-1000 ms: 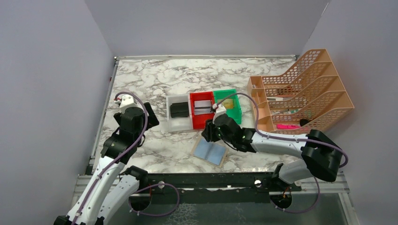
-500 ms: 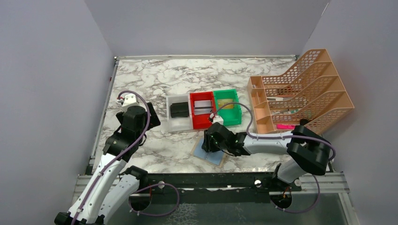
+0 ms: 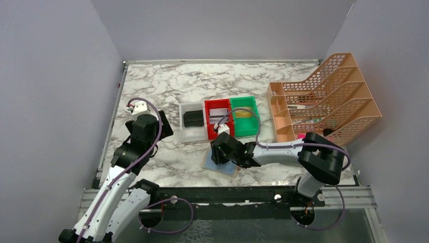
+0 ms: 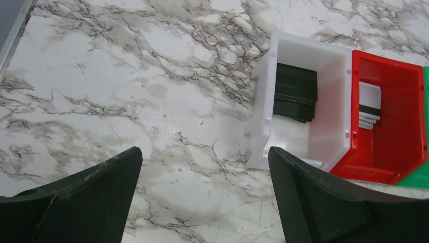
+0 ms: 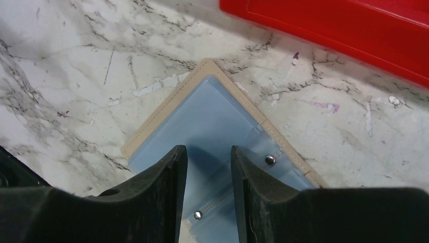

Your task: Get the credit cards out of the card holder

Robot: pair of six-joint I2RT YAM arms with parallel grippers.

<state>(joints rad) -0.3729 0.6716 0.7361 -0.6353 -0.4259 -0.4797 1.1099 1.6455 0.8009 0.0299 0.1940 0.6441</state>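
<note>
The card holder (image 3: 226, 169) lies open on the marble table in front of the red bin, tan edge and bluish sleeves up; it also shows in the right wrist view (image 5: 217, 119). My right gripper (image 3: 219, 154) is low over it, fingers a narrow gap apart above the sleeves (image 5: 209, 152), with nothing seen between them. A stack of greyish credit cards (image 3: 218, 115) lies in the red bin (image 4: 369, 107). My left gripper (image 3: 163, 126) is wide open and empty over bare table left of the white bin (image 4: 205, 157).
A white bin (image 3: 186, 132) holds a black wallet-like item (image 4: 296, 91). A red bin (image 3: 214, 132) and a green bin (image 3: 246, 129) stand beside it. A peach mesh file organiser (image 3: 324, 98) fills the right side. Grey walls close in left and right.
My right gripper has moved left and nearer, from beside the red bin to over the open card holder, which has shifted slightly left. The left arm has barely moved.
</note>
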